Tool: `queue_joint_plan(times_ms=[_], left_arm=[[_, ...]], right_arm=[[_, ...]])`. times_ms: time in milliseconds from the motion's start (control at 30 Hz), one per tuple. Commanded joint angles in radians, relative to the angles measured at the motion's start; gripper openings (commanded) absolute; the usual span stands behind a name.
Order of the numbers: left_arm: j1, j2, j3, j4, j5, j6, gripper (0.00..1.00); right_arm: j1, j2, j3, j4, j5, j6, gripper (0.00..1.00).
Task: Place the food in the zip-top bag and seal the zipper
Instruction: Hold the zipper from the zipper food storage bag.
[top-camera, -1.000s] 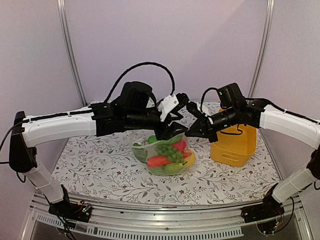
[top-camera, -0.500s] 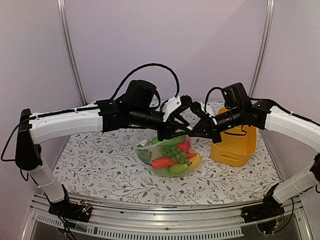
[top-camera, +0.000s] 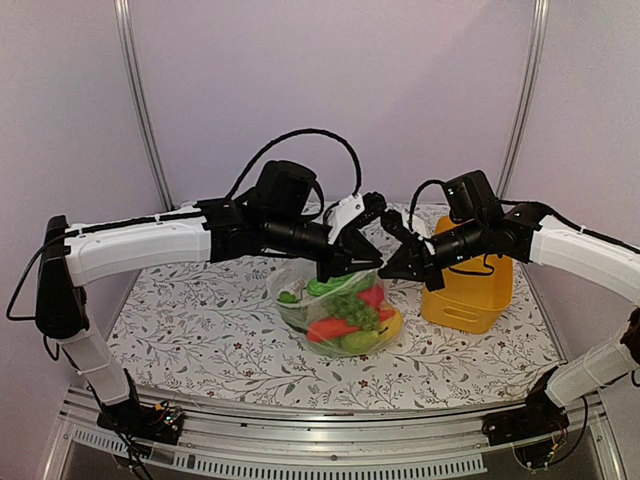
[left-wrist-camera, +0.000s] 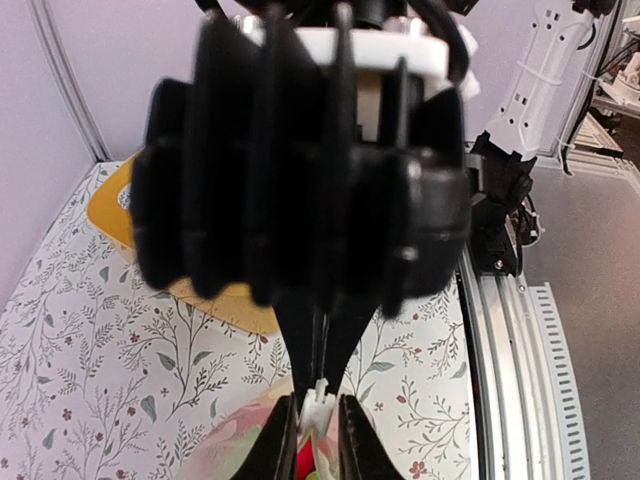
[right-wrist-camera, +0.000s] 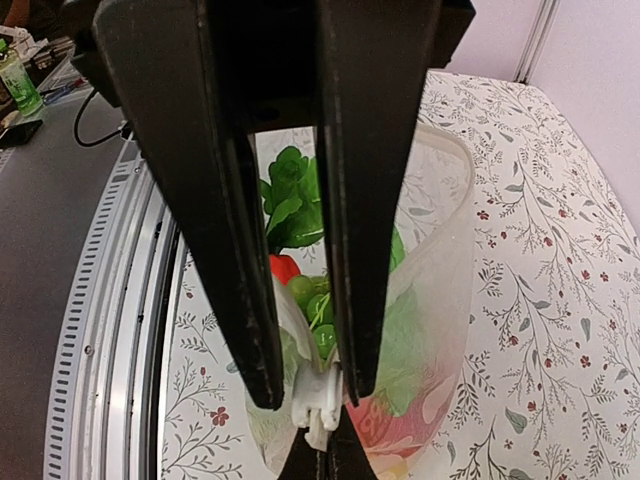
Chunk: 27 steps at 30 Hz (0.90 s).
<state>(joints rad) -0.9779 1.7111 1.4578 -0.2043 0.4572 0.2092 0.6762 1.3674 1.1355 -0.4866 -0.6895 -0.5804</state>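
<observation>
Clear plastic is held up between the two arms. The zip-top bag (top-camera: 335, 312) stands upright at the middle of the table (top-camera: 190, 345), a little toward its right edge, with its mouth gathered at the top. All the food I can see sits inside it: an orange-red carrot (top-camera: 328, 328), a lemon (top-camera: 390, 322), a green apple (top-camera: 356, 341), a red fruit (top-camera: 371, 294) and some leafy greens. It has slumped to the bottom, which probably keeps bulk away from the mouth. Whether the bag's base rests on the table I cannot tell.

The right gripper (top-camera: 390, 272) is clamped on a whitish, bunched end of the zipper (right-wrist-camera: 320, 405), seemingly to anchor the strip and hold it taut. The left gripper (top-camera: 354, 266) meets it just beside, its jaws narrow and almost together over the same edge. Whether they already pinch the film I cannot tell.

Filling looks done, and the step in hand seems to be pressing the seal shut. The yellow bin (top-camera: 468, 295) stands near the table's right edge, behind the right arm.
</observation>
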Motion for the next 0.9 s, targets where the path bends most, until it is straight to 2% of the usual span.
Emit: queue_joint_plan(times_ms=[0, 67, 167, 267, 333, 500, 767, 867], left_arm=[[0.018, 0.028, 0.024, -0.018, 0.015, -0.014, 0.14], [0.018, 0.031, 0.023, -0.017, 0.02, -0.017, 0.15], [0.019, 0.028, 0.015, -0.007, 0.019, -0.018, 0.22], [0.025, 0.027, 0.013, -0.005, 0.03, -0.017, 0.15], [0.028, 0.028, 0.012, -0.003, 0.036, -0.016, 0.14], [0.03, 0.033, 0.01, -0.002, 0.039, -0.019, 0.18], [0.03, 0.042, 0.019, -0.003, 0.047, -0.019, 0.13], [0.03, 0.05, 0.025, -0.007, 0.047, -0.021, 0.15]], right_arm=[[0.006, -0.036, -0.009, 0.021, 0.003, -0.001, 0.0], [0.006, -0.038, -0.009, 0.023, 0.003, 0.002, 0.0], [0.006, -0.042, -0.008, 0.023, 0.002, 0.004, 0.0], [0.006, -0.045, -0.011, 0.025, 0.007, 0.004, 0.0], [0.006, -0.045, -0.011, 0.025, 0.006, 0.006, 0.0], [0.005, -0.045, -0.01, 0.03, 0.005, 0.013, 0.0], [0.005, -0.042, -0.009, 0.032, 0.007, 0.017, 0.0], [0.005, -0.042, -0.007, 0.034, 0.008, 0.02, 0.0]])
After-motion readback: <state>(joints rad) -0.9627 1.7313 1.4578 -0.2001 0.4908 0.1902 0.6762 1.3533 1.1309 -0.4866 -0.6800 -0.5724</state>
